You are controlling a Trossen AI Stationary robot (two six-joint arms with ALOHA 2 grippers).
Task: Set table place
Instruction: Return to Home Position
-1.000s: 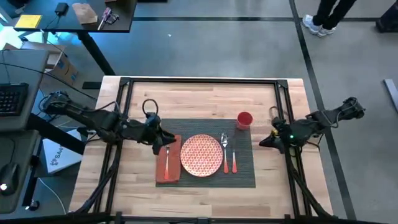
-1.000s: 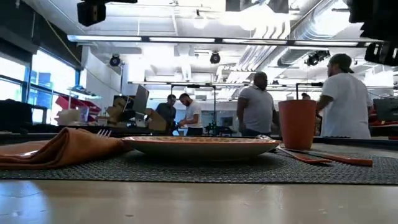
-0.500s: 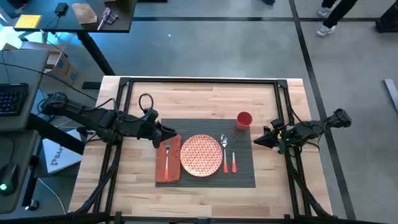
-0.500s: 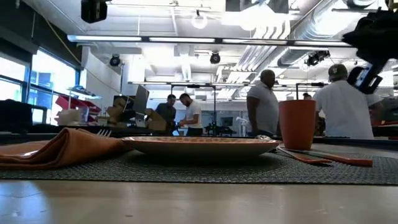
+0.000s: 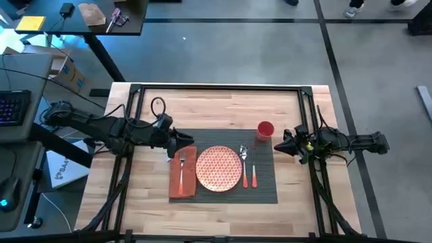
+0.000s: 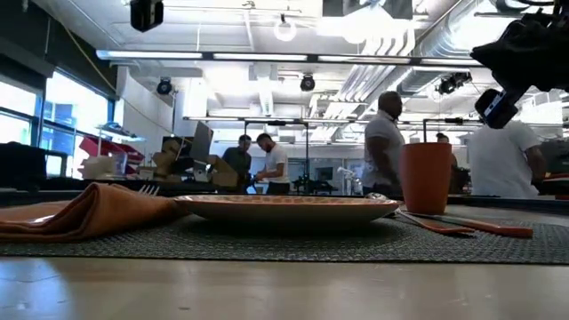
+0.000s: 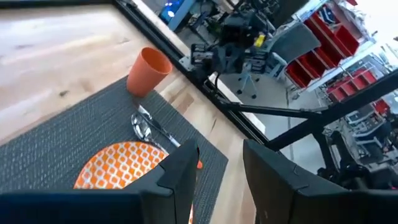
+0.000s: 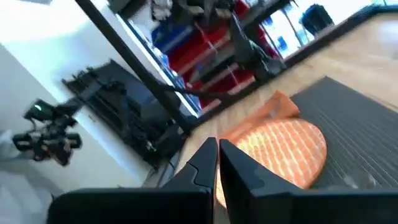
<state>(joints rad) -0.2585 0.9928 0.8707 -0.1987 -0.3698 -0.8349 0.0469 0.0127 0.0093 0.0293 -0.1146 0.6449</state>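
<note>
Plate (image 5: 218, 168) sits on the mat (image 5: 263, 189) mid-bench (image 5: 223, 108), likely stiff and breakable, so take its rim; left end effector (image 5: 179, 144) hangs apart and empty at the mat's left edge, right end effector (image 5: 279, 144) pinched together at the mat's right edge.

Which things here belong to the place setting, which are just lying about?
Job: placemat, plate, napkin with fork, cutlery right of plate, cup, table.
Lying about: keyboard, cardboard box, yellow note on dark desk.
Left gripper by napkin, right gripper by cup.

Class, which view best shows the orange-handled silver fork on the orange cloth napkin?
High view: the whole orange-handled silver fork lies along the orange cloth napkin. Low view shows only tines; wrist views miss it.
</note>
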